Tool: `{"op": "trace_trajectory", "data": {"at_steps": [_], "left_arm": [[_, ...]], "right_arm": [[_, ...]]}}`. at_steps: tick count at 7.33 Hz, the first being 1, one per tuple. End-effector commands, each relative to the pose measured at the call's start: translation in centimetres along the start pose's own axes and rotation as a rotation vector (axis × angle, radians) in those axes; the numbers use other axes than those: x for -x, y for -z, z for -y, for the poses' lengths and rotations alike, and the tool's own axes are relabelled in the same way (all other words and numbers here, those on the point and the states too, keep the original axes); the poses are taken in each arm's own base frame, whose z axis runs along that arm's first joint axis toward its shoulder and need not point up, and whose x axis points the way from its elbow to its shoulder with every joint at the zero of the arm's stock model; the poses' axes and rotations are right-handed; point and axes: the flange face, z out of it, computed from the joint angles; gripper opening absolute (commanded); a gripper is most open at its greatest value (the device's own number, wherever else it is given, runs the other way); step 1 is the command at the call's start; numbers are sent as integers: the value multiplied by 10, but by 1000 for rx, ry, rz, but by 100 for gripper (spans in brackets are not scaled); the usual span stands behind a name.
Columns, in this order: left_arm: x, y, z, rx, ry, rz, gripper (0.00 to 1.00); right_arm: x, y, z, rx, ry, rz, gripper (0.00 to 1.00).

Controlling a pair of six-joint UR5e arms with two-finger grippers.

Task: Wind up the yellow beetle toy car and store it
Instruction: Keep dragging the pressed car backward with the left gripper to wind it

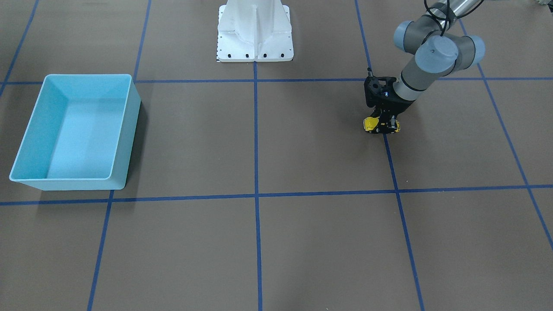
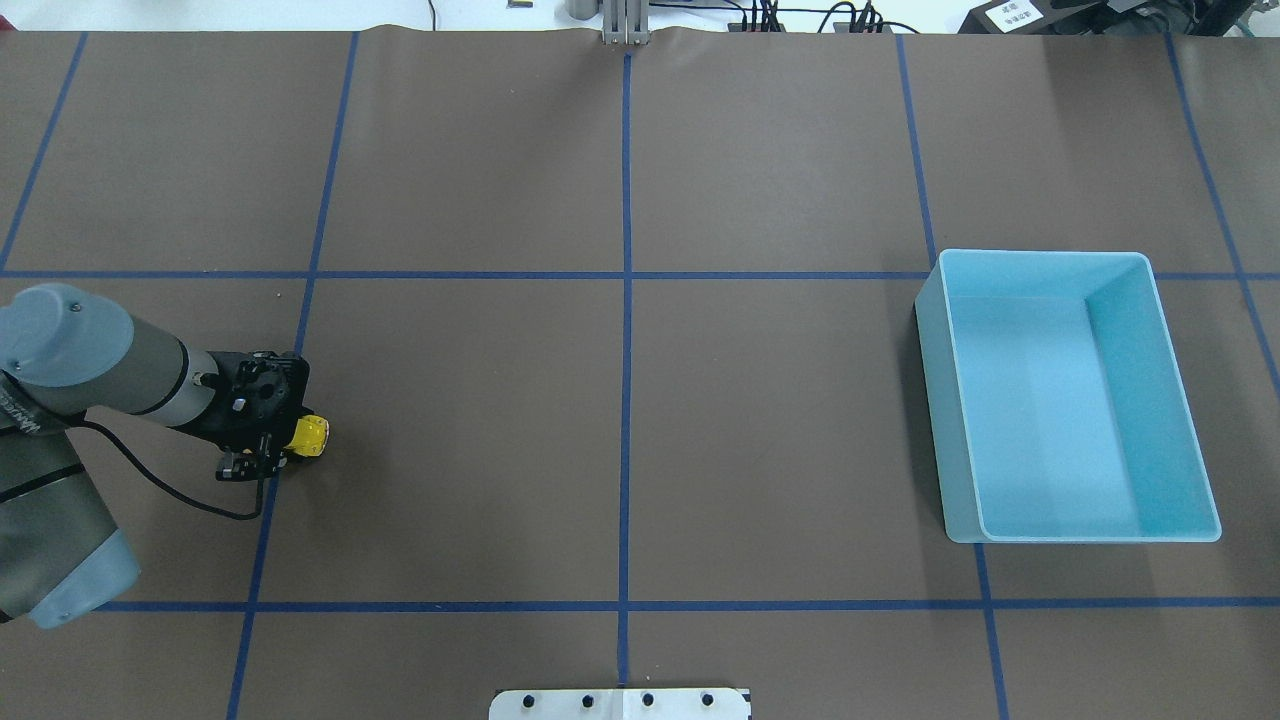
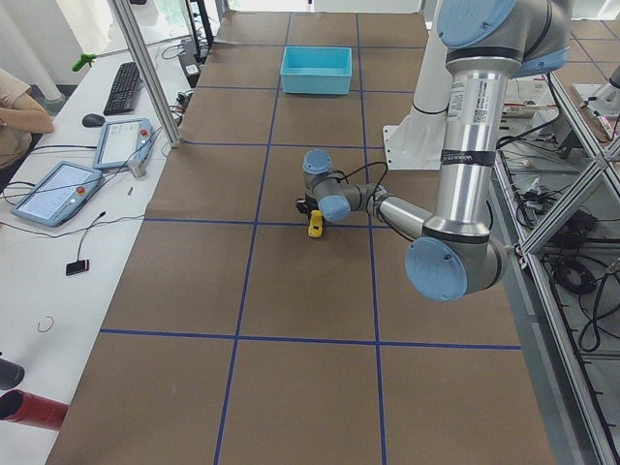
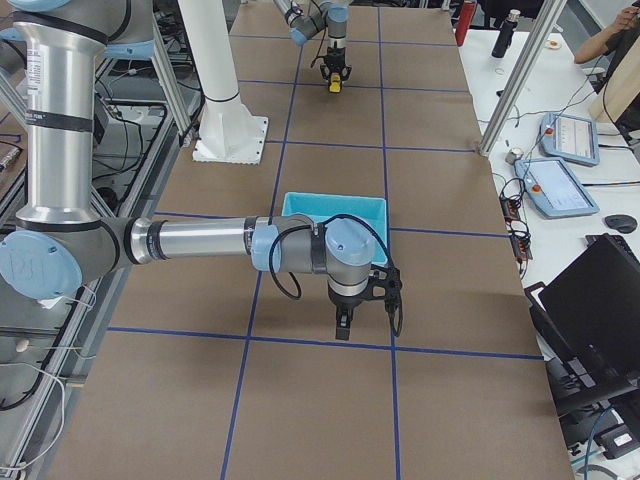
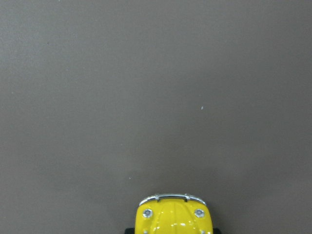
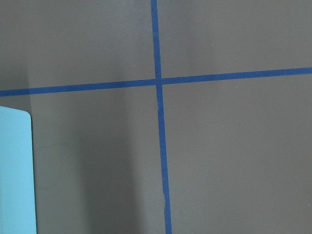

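Note:
The yellow beetle toy car (image 1: pixel 370 124) (image 2: pixel 311 435) sits on the brown table on my left side, beside a blue tape line. My left gripper (image 1: pixel 384 125) (image 2: pixel 283 447) reaches down over it with its black fingers closed on the car's body. In the left wrist view only the car's rounded nose (image 5: pixel 174 218) with chrome bumper shows at the bottom edge. The car (image 3: pixel 316 225) (image 4: pixel 334 86) also appears small in both side views. My right gripper (image 4: pixel 343 328) hangs low over the table near the bin; whether it is open or shut I cannot tell.
A light blue bin (image 2: pixel 930 400) (image 1: pixel 126 142) stands empty on my right side, far from the car; its corner (image 6: pixel 14 170) shows in the right wrist view. The white robot base (image 1: pixel 255 32) is at the table's edge. A person's arm and tablets are beyond the table.

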Motion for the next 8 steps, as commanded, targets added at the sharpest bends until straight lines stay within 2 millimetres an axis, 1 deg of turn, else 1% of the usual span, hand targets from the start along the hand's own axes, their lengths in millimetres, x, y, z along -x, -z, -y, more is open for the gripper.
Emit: {"op": "trace_trajectory", "data": {"at_steps": [1, 3, 4, 6, 7, 8], "left_arm": [[2, 5, -10, -16, 8, -8, 5], [3, 7, -12, -18, 10, -3, 5], [1, 6, -17, -17, 11, -4, 5], [0, 5, -20, -29, 8, -10, 5], [3, 9, -26, -36, 15, -14, 5], [1, 6, -34, -41, 13, -10, 5]], "right_arm": [[-1, -1, 0, 1, -1, -4, 100], [-2, -2, 0, 3, -4, -6, 100], [-2, -2, 0, 3, -4, -4, 100], [-2, -1, 0, 1, -1, -5, 100], [-2, -2, 0, 2, -3, -6, 100], [-2, -1, 0, 1, 0, -5, 100]]}}
